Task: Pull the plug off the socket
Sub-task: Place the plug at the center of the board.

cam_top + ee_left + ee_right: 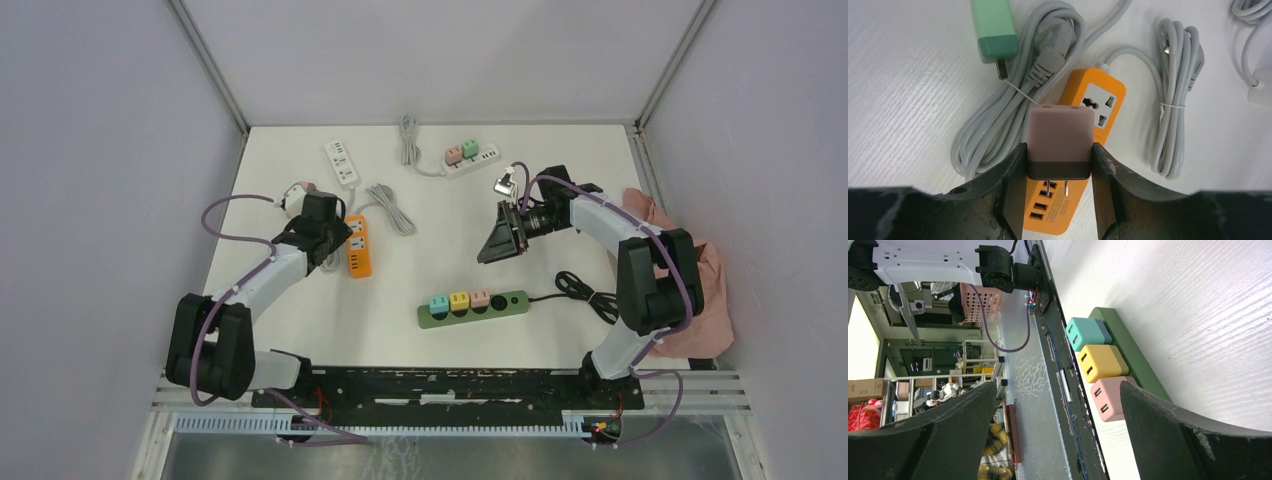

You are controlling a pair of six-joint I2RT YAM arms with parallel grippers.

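**Pink plug looked clear of the orange strip, notes on finishing the pull cleanly**

The left gripper (pixel 1058 150) was clamped on the dusty-pink plastic plug block with the dark band (pixel 1060 132), one finger (pixel 1010 175) flat on each side. The plug hung just above the orange plastic power strip (pixel 1093 100), which lay near the left edge of the white table (pixel 450 210). Both metal prongs showed bare under the dark band, so I'd say it was out of the socket, or as good as.

The right gripper (pixel 1057 390) was spread wide and held nothing. It hovered over the middle of the table, facing the dark green power strip (pixel 505 303) by the near edge, which had teal, yellow and pink cube plugs seated in it.

How I'd have done this bit well:
- Pull straight along the prongs with no twist, since a tilt could jam them or drag the light strip up with the plug.
- Keep the squeeze square on the flat sides, because the grip sat low on the block.
- Get real clearance before moving sideways. Coiled grey cable (pixel 998 125) sat right beside the strip and could snag a prong.
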